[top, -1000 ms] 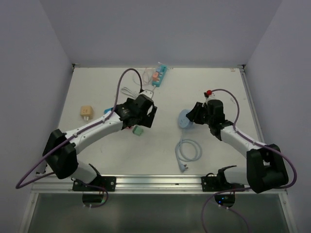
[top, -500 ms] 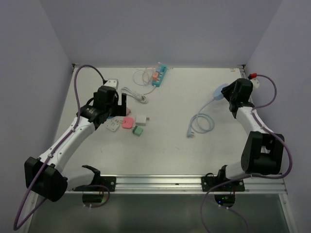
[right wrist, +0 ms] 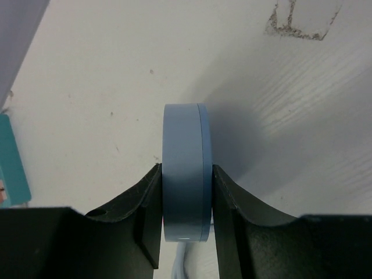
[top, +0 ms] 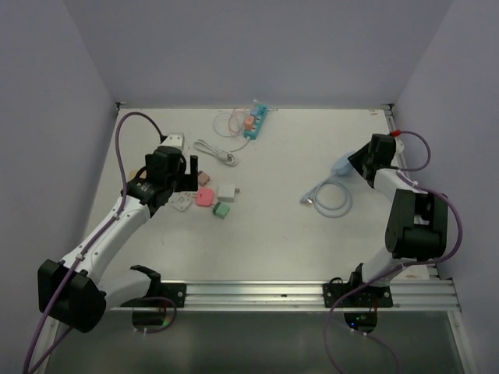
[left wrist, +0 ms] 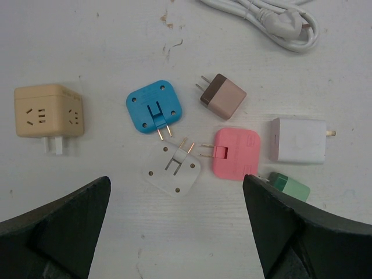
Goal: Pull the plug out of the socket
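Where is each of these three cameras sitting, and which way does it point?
Top external: above and behind the bases, looking down at the table; left arm and right arm show.
Left wrist: on the left arm, facing down at loose adapters; its open fingers frame the bottom.
Right wrist: on the right arm, looking along its fingers, shut on a blue disc.
Shared: top and left wrist both show the pink adapter.

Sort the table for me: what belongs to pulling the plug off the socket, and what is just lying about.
Job: power strip; orange plug seated in it.
Lying about: beige cube socket; blue adapter; brown adapter; pink adapter; flat white adapter; white charger; green adapter; white cord; blue disc, clamped in the right end effector.
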Robot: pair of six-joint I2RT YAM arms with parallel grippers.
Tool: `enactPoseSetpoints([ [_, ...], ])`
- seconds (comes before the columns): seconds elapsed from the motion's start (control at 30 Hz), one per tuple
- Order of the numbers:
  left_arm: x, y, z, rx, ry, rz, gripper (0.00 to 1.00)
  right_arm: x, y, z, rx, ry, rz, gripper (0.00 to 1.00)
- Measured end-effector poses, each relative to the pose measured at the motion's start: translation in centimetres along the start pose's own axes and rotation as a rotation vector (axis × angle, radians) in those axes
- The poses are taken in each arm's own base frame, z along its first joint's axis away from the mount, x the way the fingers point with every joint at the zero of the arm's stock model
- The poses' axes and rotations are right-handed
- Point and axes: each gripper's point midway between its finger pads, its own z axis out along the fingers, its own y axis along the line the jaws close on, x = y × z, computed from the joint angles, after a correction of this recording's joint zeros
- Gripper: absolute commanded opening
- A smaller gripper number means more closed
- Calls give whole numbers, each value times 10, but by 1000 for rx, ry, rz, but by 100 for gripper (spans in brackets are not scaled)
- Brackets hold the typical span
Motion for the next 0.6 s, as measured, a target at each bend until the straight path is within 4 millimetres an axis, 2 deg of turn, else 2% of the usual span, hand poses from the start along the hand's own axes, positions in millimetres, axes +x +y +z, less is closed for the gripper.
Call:
enactPoseSetpoints([
  [0.07,-2,1,-1,-2,-11,-3,100,6,-3,1,-2,13,7,26],
  [0.2,-1,3,-2,-8,-18,-5,100,6,-5,2,-16,6,15,49],
  [0.23,-1,3,-2,-8,-19,-6,100,8,-9,2,-9,8,14,59],
  [0.33,-3,2,-2,-7,-25,-8,100,21,-27,-1,36,40,-2,70],
  [0.43,-3,2,-2,-6,-25,-8,100,27,-42,-11,79,61,-40,73],
  [0.6,-3,2,-2,-7,-26,-8,100,10,-26,-41,35,17,-112,74],
])
